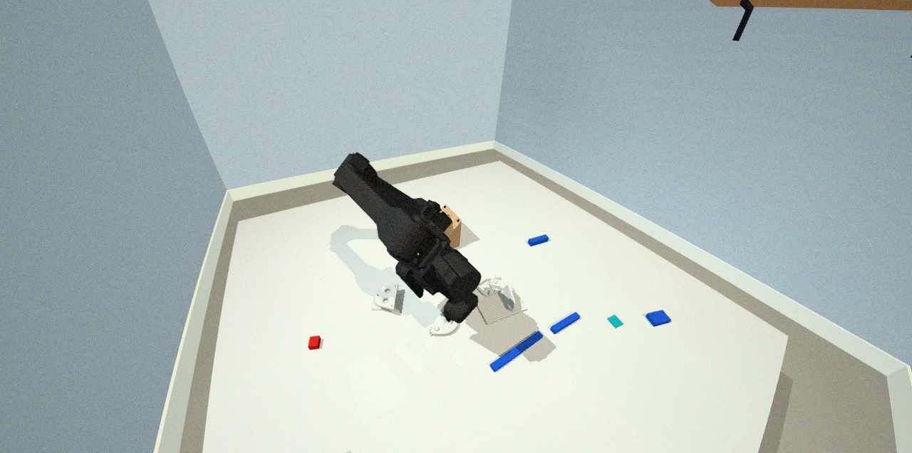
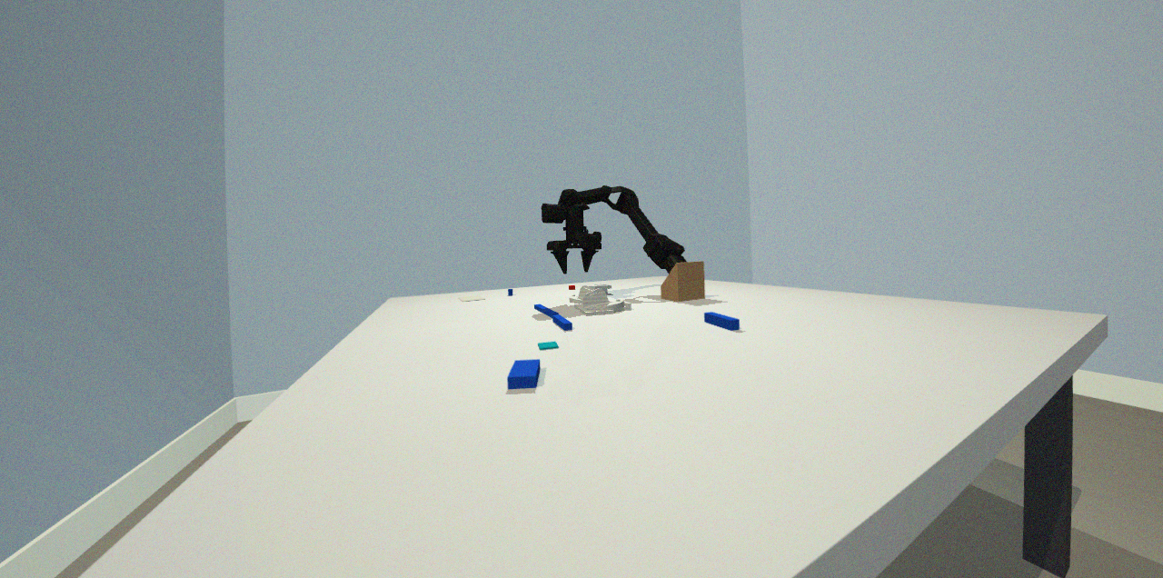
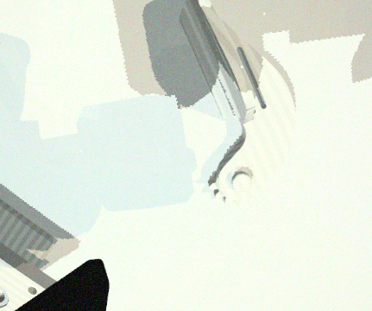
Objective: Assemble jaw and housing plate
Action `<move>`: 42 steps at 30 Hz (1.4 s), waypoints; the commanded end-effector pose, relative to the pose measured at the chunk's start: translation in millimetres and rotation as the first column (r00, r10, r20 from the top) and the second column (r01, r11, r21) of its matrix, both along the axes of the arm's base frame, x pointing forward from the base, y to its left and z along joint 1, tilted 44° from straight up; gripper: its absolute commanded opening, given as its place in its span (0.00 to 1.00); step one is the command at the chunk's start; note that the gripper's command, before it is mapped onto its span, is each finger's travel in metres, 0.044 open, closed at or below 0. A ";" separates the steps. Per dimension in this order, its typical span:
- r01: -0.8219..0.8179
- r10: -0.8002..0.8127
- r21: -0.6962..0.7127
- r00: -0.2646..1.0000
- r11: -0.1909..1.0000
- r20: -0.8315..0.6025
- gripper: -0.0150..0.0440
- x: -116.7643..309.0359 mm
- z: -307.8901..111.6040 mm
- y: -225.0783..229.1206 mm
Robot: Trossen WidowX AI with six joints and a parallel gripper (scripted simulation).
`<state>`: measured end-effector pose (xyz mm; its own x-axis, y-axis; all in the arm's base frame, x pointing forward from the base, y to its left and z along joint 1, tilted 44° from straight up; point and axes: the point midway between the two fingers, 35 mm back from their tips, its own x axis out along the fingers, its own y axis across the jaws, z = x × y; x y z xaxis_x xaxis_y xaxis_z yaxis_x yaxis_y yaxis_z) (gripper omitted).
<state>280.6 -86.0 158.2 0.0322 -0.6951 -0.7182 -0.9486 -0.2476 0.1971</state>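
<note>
The base plate (image 1: 500,310) lies on the table in the top view, with a pale jaw (image 1: 508,295) (image 2: 593,296) standing on it. The loose jaw (image 1: 442,327) (image 3: 259,151) lies on the table to the left of the base, its round hole end towards the bottom in the wrist view. The housing plate (image 1: 380,303) (image 3: 13,285) with its holes lies apart, farther left. My gripper (image 2: 575,274) (image 3: 246,252) is open and empty, pointing down above the table. The arm hides its fingertips in the top view. Whether any gear teeth touch is too small to tell.
Blue bars (image 1: 516,351) (image 1: 565,323) lie near the base. Another blue bar (image 1: 538,239) (image 2: 721,321), a teal tile (image 1: 614,320) (image 2: 548,344) and a blue block (image 1: 657,318) (image 2: 523,373) lie farther off. A red cube (image 1: 314,342) (image 2: 571,287) is beyond the housing plate.
</note>
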 end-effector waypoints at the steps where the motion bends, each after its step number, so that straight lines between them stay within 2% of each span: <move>1: 0.000 0.000 0.000 1.000 1.000 0.000 1.00 0.0 0.0 -0.1; 23: 0.000 0.000 0.000 1.000 1.000 0.000 1.00 0.0 0.0 -0.1; 39: 0.000 0.000 0.000 1.000 1.000 0.000 0.29 0.0 0.0 -0.1; 40: 0.000 0.000 0.000 1.000 1.000 0.000 0.25 0.0 0.0 -0.1; 42: 0.000 0.000 0.000 1.000 1.000 0.000 0.25 0.0 0.0 -0.1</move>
